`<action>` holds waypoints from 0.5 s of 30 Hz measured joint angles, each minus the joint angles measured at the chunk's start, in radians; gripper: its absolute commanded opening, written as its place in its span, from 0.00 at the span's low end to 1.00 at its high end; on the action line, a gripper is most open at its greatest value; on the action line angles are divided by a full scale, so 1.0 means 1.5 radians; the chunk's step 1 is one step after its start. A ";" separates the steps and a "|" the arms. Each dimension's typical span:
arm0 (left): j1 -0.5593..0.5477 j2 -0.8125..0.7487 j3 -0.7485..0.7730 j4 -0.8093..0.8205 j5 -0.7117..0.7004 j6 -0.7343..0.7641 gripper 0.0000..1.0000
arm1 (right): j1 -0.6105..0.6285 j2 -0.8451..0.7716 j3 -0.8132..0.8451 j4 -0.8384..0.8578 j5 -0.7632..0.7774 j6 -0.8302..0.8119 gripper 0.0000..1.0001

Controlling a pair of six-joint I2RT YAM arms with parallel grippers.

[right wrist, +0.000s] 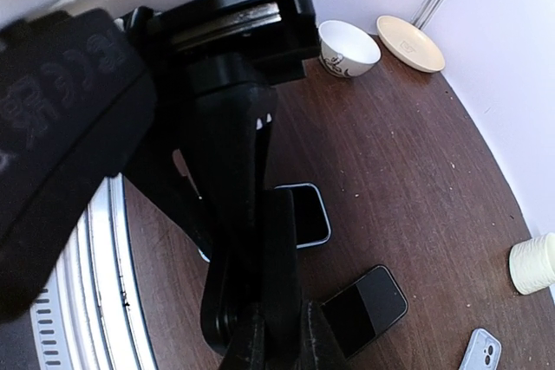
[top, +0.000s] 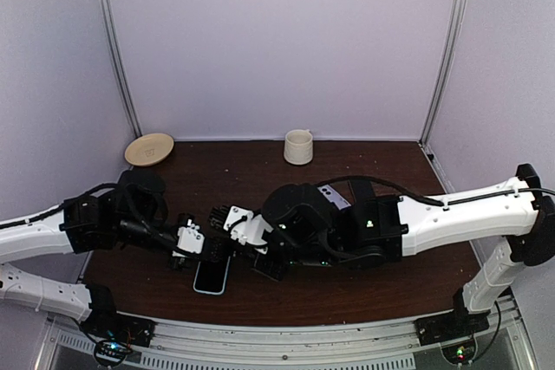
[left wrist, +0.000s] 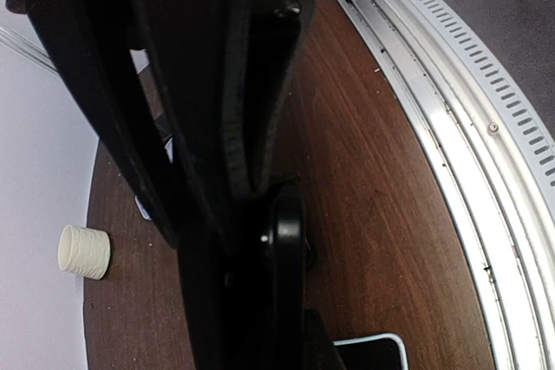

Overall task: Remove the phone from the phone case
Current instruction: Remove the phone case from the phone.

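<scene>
Dark brown wooden table (top: 390,292) inside pale lilac walls (top: 277,41), with a metal rail (top: 286,340) along the near edge. The phone (top: 212,276) lies flat, screen up, close to the near edge and left of centre. The pale rim of the phone case (right wrist: 327,218) runs around it (case on, as far as the rim shows). Both arms meet right over its far end.

The left gripper (left wrist: 260,188) comes in from the left, low over the table, fingers nearly closed with a small gap. Cannot tell whether they pinch the case edge; only the phone's corner peeks in at the bottom of the left wrist view. The right gripper (right wrist: 260,301) reaches in from the right, also nearly closed. Its fingers cross in front of the phone in its own view, and nothing shows clearly between them.

Near the phone, on the right arm's side, a bare black phone (right wrist: 364,305) lies flat on the wood. Further back by the right arm is a pale blue piece (right wrist: 481,353) with camera cutouts, phone or empty case unclear.

At the back wall a ribbed cream cup (top: 298,146) stands mid-table and a tan plate (top: 149,149) sits in the left corner. A white bowl (right wrist: 347,48) sits near the plate, seen only from the right wrist.
</scene>
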 measured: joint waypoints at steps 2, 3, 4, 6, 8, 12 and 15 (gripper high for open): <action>-0.001 -0.005 -0.004 0.010 -0.014 0.000 0.00 | 0.000 0.001 0.000 0.006 0.014 0.008 0.00; -0.001 -0.008 -0.006 0.015 -0.020 0.001 0.00 | 0.000 0.002 0.000 0.010 0.023 0.014 0.00; -0.001 -0.011 -0.009 0.021 -0.027 0.001 0.00 | 0.001 0.002 0.000 0.013 0.030 0.020 0.00; -0.001 -0.018 -0.015 0.031 -0.039 0.002 0.00 | 0.001 0.004 0.000 0.019 0.044 0.031 0.00; -0.001 -0.023 -0.020 0.038 -0.048 0.002 0.00 | 0.001 0.007 0.002 0.024 0.056 0.040 0.00; -0.002 -0.027 -0.023 0.045 -0.066 0.004 0.00 | 0.001 0.013 0.008 0.027 0.075 0.061 0.00; -0.004 -0.027 -0.023 0.054 -0.079 0.006 0.00 | 0.001 0.013 0.008 0.034 0.095 0.076 0.00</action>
